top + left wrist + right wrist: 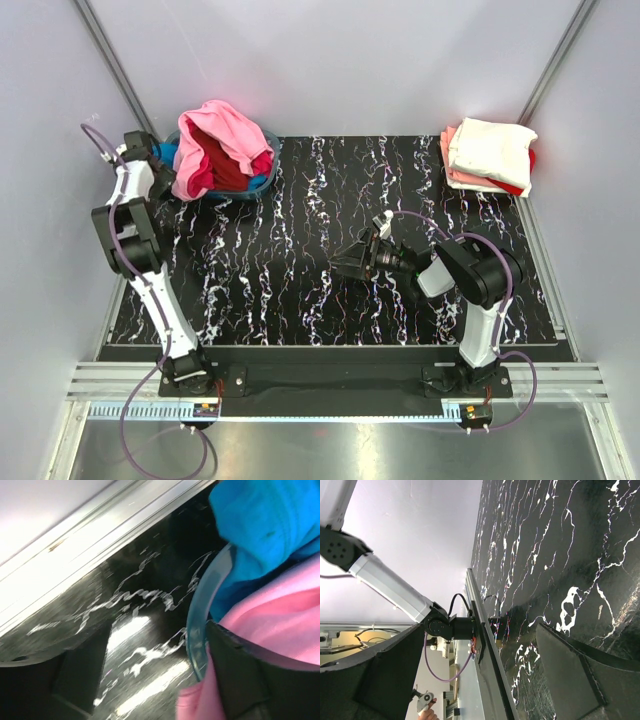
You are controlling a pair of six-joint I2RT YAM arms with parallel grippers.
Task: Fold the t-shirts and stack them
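Crumpled pink, red and bright blue cloth t-shirts (225,140) fill the grey-blue plastic basin (200,610) at 11 o'clock; the folded cream-topped stack (488,155) lies at 1 o'clock. The left tool (160,630) is spread over the basin's rim; the right tool (480,630) is spread, empty.

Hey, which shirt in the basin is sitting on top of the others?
The light pink t-shirt: it drapes over the heap and the basin rim; the blue t-shirt and red t-shirt only peek out beneath.

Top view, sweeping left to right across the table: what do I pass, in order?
Left end effector at the basin's left rim → grey-blue basin heaped with unfolded t-shirts → right end effector, open, mid-table → stack of folded t-shirts in the far right corner.
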